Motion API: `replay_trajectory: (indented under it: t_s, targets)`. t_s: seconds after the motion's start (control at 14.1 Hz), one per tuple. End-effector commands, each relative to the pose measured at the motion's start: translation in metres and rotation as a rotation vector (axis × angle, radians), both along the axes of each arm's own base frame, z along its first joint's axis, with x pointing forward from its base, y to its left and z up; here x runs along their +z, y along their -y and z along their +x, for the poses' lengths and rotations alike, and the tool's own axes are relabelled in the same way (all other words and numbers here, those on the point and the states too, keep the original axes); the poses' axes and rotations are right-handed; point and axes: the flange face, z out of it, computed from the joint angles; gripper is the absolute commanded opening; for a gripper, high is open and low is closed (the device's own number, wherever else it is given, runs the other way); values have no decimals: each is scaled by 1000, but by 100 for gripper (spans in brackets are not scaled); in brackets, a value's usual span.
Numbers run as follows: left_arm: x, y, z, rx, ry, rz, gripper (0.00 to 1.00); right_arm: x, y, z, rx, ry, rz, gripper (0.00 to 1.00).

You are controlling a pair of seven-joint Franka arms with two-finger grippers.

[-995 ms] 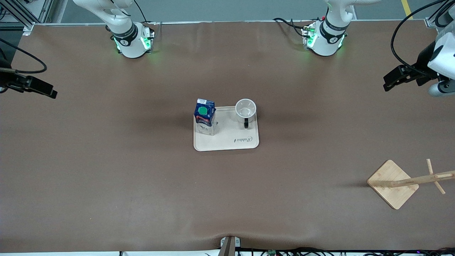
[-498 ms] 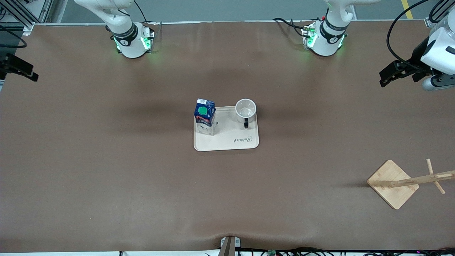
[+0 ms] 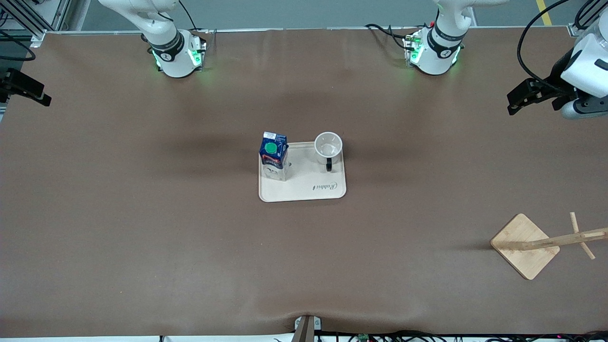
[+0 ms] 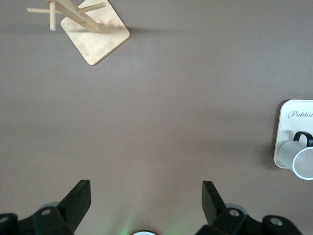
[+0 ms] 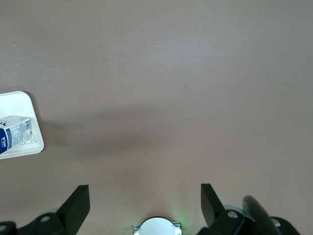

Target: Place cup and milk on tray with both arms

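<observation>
Left hand (image 3: 515, 100) raised over the left arm's end of the surface (image 3: 142, 213), fingers (image 4: 78, 200) spread wide, gripping nothing. Right hand (image 3: 28, 90) raised over the right arm's end, fingers (image 5: 78, 200) likewise spread and empty. Both well apart from the tray (image 3: 304, 190) at mid-surface. Milk (image 3: 273, 155) upright on the tray's corner toward the right arm; cup (image 3: 328, 146) upright on the corner toward the left arm, handle turned toward the front camera. Wooden stand (image 3: 525, 245) near the left arm's end, nearer the camera.
</observation>
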Motion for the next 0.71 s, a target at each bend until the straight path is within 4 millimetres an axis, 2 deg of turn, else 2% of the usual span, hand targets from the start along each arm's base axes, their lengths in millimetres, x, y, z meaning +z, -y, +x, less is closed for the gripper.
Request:
replay_trajectory:
  t_s: [0.0,0.21,0.64]
  targets:
    - [7,-1,-6,-15,6,-14,100,6,-3,-6,-5,1,7,100]
    - [7,1,-6,-14,6,-23,100,7,-13,-6,27,2,8,100]
    - [9,2,-4,7,10,-31,100,6,-12,-7,66,-3,14,100]
